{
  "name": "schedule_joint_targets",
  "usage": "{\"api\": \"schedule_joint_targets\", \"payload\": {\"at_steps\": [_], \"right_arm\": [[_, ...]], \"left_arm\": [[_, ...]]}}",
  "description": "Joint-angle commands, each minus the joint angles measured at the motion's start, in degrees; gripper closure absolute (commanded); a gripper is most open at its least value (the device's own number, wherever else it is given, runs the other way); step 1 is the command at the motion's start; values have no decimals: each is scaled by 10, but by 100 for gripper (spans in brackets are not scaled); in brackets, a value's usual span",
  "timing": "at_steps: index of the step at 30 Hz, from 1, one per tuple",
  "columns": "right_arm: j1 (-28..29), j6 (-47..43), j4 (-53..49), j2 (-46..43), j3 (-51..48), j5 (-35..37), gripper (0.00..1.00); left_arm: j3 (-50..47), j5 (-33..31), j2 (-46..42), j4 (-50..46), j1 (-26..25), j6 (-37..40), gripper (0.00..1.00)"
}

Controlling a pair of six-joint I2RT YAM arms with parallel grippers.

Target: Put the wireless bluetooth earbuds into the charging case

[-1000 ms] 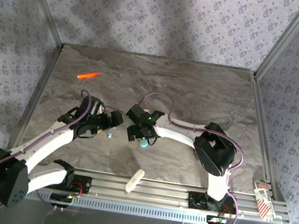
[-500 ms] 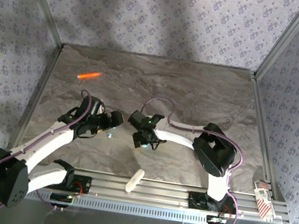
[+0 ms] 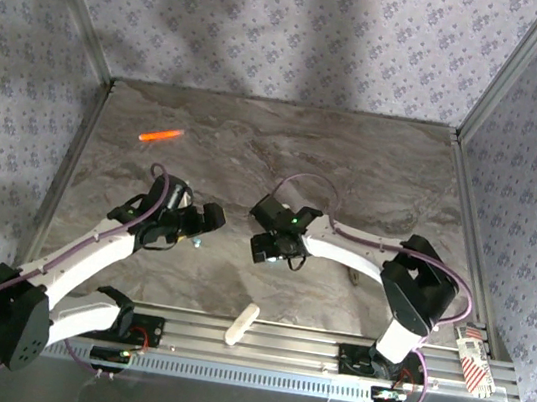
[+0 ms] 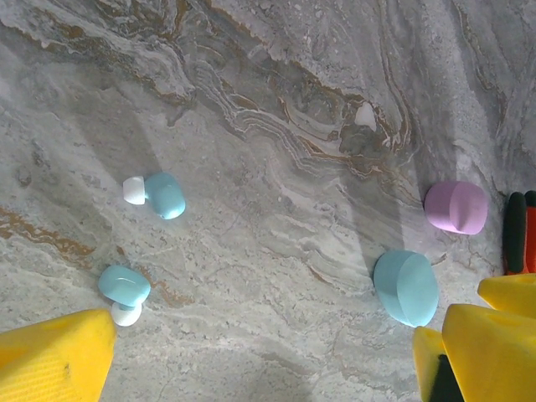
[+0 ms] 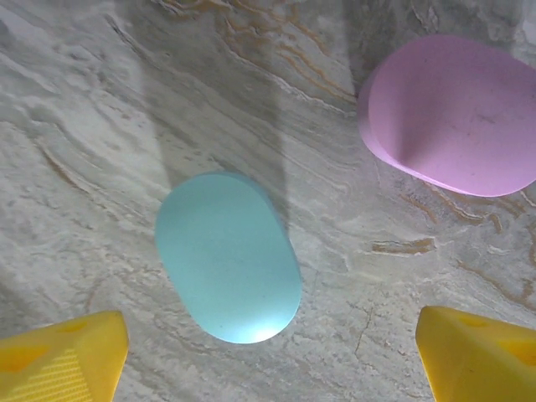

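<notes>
Two light teal earbuds with white tips lie on the marble table, one (image 4: 157, 194) farther off and one (image 4: 124, 289) beside my left finger. My left gripper (image 4: 268, 373) is open above bare marble between them and the teal charging case (image 4: 405, 286). The pink case (image 4: 456, 207) lies just beyond the teal one. From the right wrist, the teal case (image 5: 228, 255) sits lid shut just ahead of my open right gripper (image 5: 268, 360), nearer its left finger, with the pink case (image 5: 452, 113) farther off to the right. From above, the left gripper (image 3: 202, 221) and right gripper (image 3: 272, 247) face each other at mid-table.
An orange pen (image 3: 160, 134) lies at the back left of the table. A white stick-like object (image 3: 243, 323) rests on the front rail (image 3: 308, 340), and a red and white box (image 3: 472, 358) sits at its right end. Aluminium posts and patterned walls enclose the table.
The right arm has swung to the right, its gripper shifting slightly right and now covering the teal case from above. Its jaws narrowed a little. The left arm has barely moved.
</notes>
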Motion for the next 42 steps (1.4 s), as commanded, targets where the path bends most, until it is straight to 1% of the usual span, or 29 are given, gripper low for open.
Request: {"api": "schedule_joint_targets", "payload": {"at_steps": [1,4,10,15,18,20,22,27,31,34,38,42], "right_arm": [[-19,-20,31,-25,-18,-37,11],[-32,-41,40,-29,-19,-60,13],[-50,-71,30,-14,-3,-81,17],[-51,-88,23,10,15,-94,21],[-39,-105,11,33,36,-66,29],[-15,-125,-29,52,68,-17,29],[4,-142,-46,67,85,14,29],[13,-154,-68,100,114,30,31],[12,-155,-67,102,118,20,31],[5,-155,-63,99,115,-2,31],[-14,-155,-48,90,99,-42,34],[-27,-154,-43,79,88,-55,36]], "left_arm": [[-10,-8,-6,8,-4,-10,0],[-13,-7,-8,8,-4,-11,0],[-17,-9,-13,11,-4,-11,0],[-19,-10,-13,13,-4,-11,0],[-21,-9,-12,15,-4,-10,0],[-22,-7,-12,15,-4,-10,0],[-24,-8,-12,15,-4,-9,0],[-24,-8,-13,14,-4,-7,0],[-26,-9,-15,13,-4,-7,0],[-25,-9,-14,14,-4,-6,0],[-26,-8,-13,15,-4,-6,0],[-26,-9,-13,15,-4,-5,0]]}}
